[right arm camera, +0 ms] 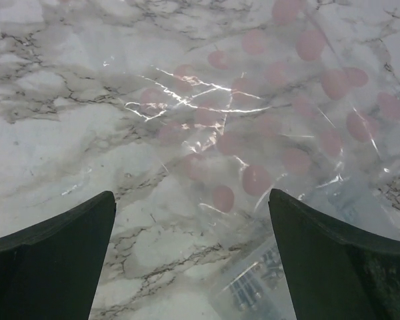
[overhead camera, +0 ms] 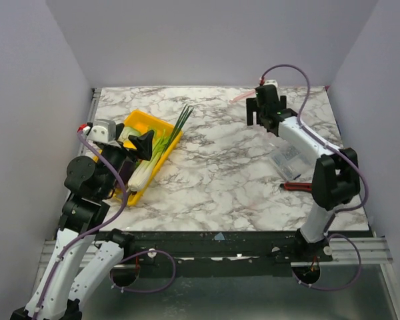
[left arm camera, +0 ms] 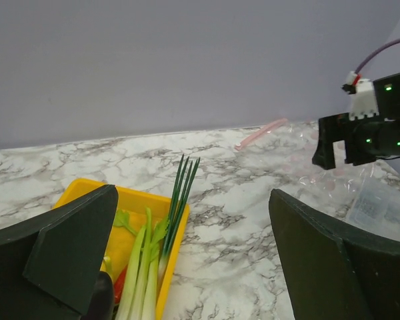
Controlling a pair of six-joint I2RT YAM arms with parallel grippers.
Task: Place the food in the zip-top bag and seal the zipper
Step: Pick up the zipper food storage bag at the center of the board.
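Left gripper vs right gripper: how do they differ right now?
Left gripper hovers over the yellow tray of green stalks, left side; right gripper hovers over the zip-top bag, far right. Left gripper aims roughly level across the table; right gripper points down at a slant. Both open, holding nothing.

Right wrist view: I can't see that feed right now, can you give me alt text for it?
The open right gripper hangs over a clear bag with pink dots, which lies crumpled on the marble table; the gripper holds nothing. A smaller clear packet shows at the bottom edge.
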